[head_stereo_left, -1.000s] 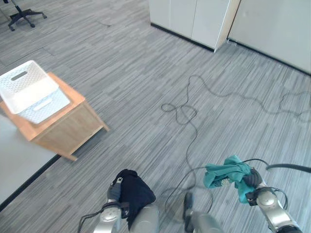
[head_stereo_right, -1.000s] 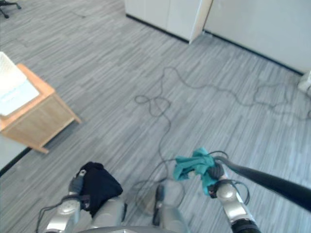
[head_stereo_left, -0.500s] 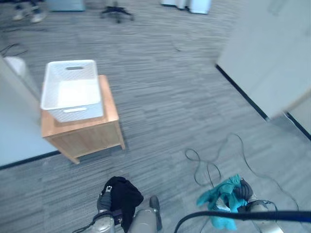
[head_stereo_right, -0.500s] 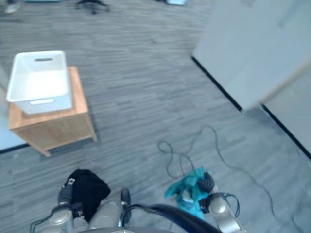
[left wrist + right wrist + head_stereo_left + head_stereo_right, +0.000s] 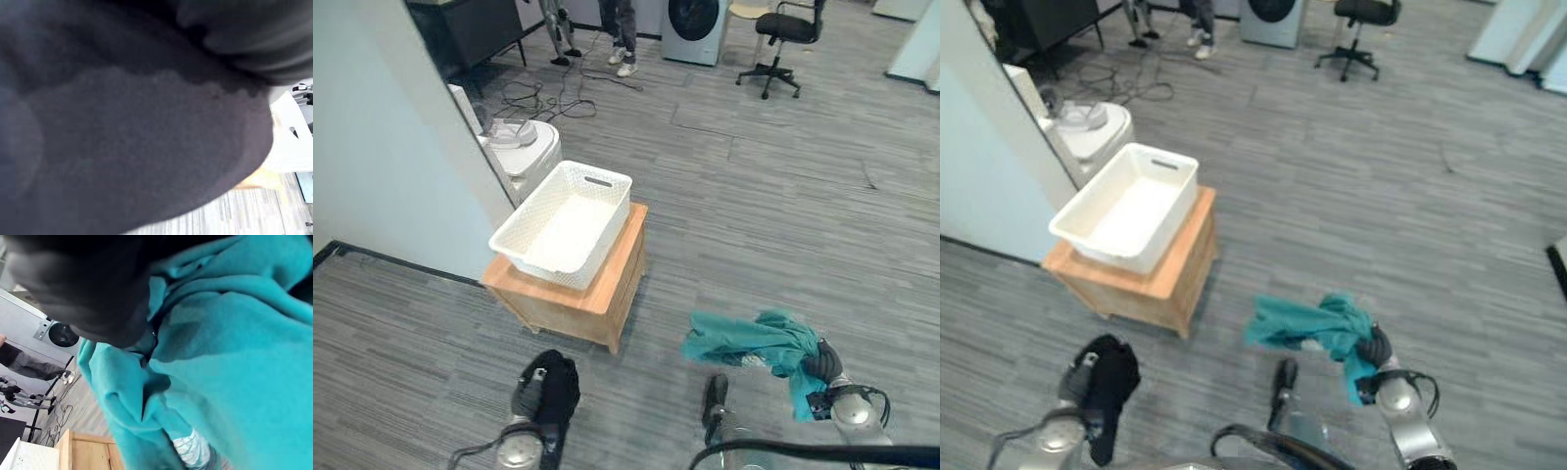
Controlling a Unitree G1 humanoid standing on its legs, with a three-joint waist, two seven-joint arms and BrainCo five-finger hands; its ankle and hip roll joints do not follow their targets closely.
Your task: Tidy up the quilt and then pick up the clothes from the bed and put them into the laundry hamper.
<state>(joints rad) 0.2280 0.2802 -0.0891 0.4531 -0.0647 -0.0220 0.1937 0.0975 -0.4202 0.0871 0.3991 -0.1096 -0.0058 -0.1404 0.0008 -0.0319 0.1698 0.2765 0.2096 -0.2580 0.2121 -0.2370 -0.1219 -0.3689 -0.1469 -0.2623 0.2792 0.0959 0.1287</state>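
A teal garment (image 5: 759,343) is held bunched in the right hand (image 5: 824,364), a black garment (image 5: 1108,387) in the left hand (image 5: 530,394), fingers closed on each. The empty white hamper (image 5: 565,222), on a wooden table (image 5: 610,289), is set ahead of the fingers, nearer the left hand.

Left hand (image 5: 530,392) fingers buried under draped black cloth garment (image 5: 558,390); grip unreadable. Right hand (image 5: 824,364) fingers wrapped in bunched teal cloth garment (image 5: 754,340). Person's dark-trousered legs (image 5: 625,18) cut off at top edge.
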